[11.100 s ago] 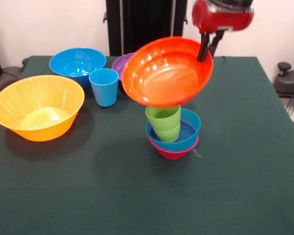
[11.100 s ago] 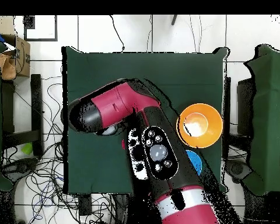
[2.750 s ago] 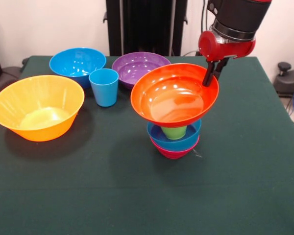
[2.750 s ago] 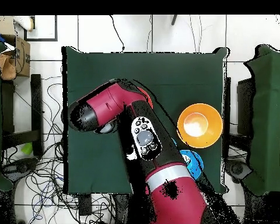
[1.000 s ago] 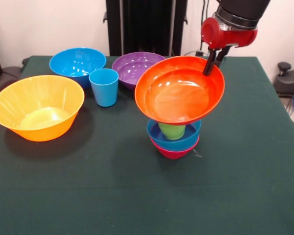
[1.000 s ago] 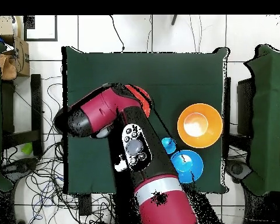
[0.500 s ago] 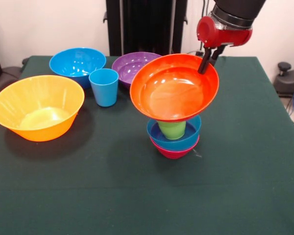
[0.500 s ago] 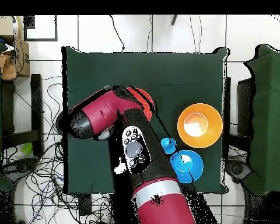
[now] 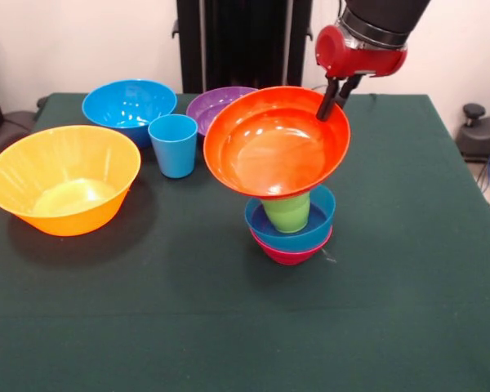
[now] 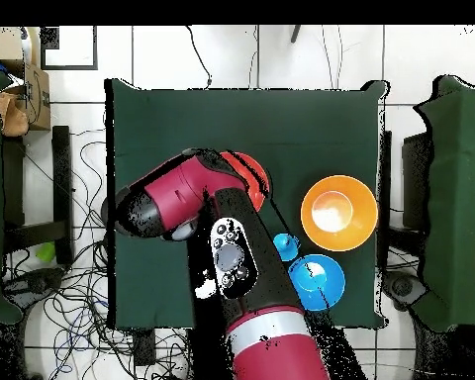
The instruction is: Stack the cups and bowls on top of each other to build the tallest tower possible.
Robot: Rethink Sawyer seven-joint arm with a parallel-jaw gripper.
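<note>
My gripper [image 9: 327, 108] is shut on the far right rim of the red-orange bowl [image 9: 269, 147] and holds it tilted toward the camera, over the tower. The tower is a small magenta bowl [image 9: 287, 255], a small blue bowl [image 9: 302, 234] in it and a lime green cup [image 9: 287, 214] inside that. The bowl's underside hides the cup's mouth; I cannot tell whether they touch. In the overhead view the arm [image 10: 222, 252] hides the gripper and the tower; only part of the red-orange bowl [image 10: 251, 173] shows. No red cup is in view.
The very large yellow-orange bowl [image 9: 61, 175] [image 10: 338, 213] stands at the left in the front view. The large blue bowl [image 9: 129, 102] [image 10: 317, 282], the light blue cup [image 9: 173, 145] [image 10: 286, 246] and the half-hidden purple bowl [image 9: 212, 106] stand at the back.
The gripper has carried the red-orange bowl to the left in the front view. More of the green cup shows under it than a second ago.
</note>
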